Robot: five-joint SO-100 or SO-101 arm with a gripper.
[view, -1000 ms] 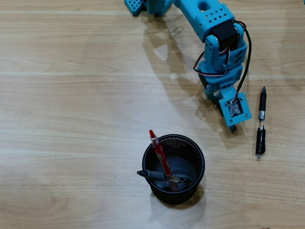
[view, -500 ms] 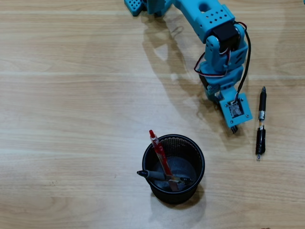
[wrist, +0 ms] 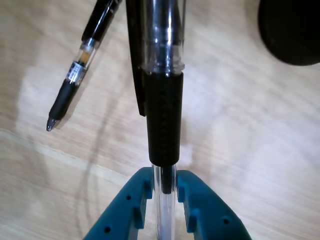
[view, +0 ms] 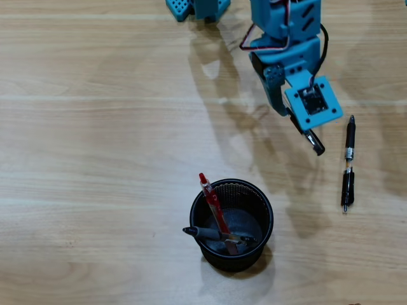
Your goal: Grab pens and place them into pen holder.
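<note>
Hand (wrist: 163, 192) clamped on clear pen (wrist: 162, 75) | arm raised, tilted | black pen (view: 348, 164) on table

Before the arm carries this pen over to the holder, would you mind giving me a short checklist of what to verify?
1. Tool shut on the clear pen with black grip: ok, both fingers press its barrel in the wrist view.
2. Pen lifted off the table: cannot tell for certain; the overhead view shows its tip hanging below the tool.
3. Pen holder upright: ok.
4. Room in the holder: ok, the red pen and the dark pen leave space on the right.
5. Black pen on the table clear of the route: ok, it lies to the right.
</note>
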